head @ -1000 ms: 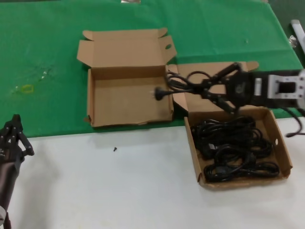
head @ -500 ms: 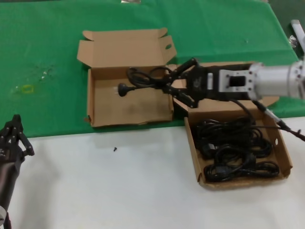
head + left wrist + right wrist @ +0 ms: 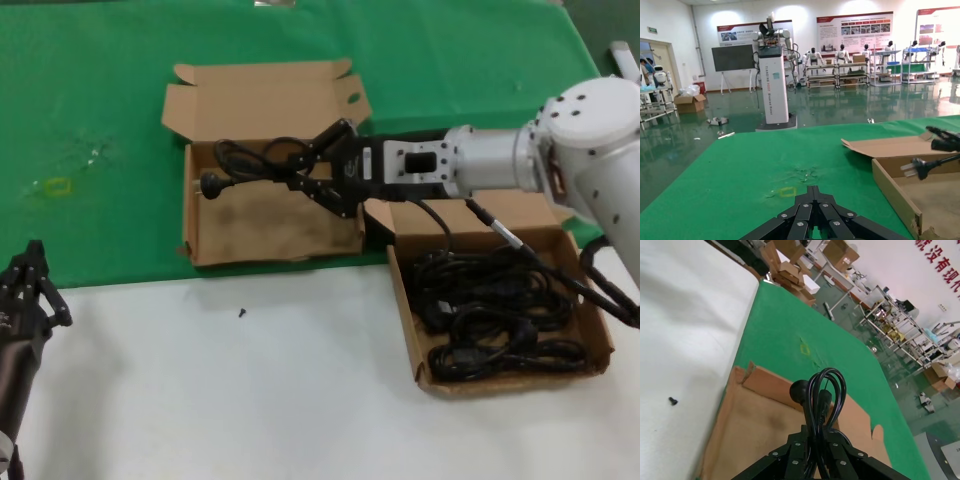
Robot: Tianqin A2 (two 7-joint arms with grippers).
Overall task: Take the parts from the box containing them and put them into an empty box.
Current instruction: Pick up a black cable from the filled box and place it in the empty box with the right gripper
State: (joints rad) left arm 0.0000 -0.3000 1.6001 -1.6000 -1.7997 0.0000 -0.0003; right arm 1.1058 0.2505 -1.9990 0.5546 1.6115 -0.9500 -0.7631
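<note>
Black cord (image 3: 250, 165) hangs clamped in the right claw (image 3: 312, 170), its length running leftward above the empty box (image 3: 270, 215). Release needs only a straight drop. The left claw (image 3: 28, 283) idles far off, fingers together.

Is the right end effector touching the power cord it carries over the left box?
Touching. In the right wrist view the right end effector clamps the power cord; the head view shows it held above the empty box.

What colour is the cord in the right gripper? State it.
Black cord; clearest in the head view, in the right gripper.

floor (image 3: 730, 125): glossy green | wall (image 3: 805, 30): white, posters | shelving racks (image 3: 920, 62) | blackboard (image 3: 733, 57)
</note>
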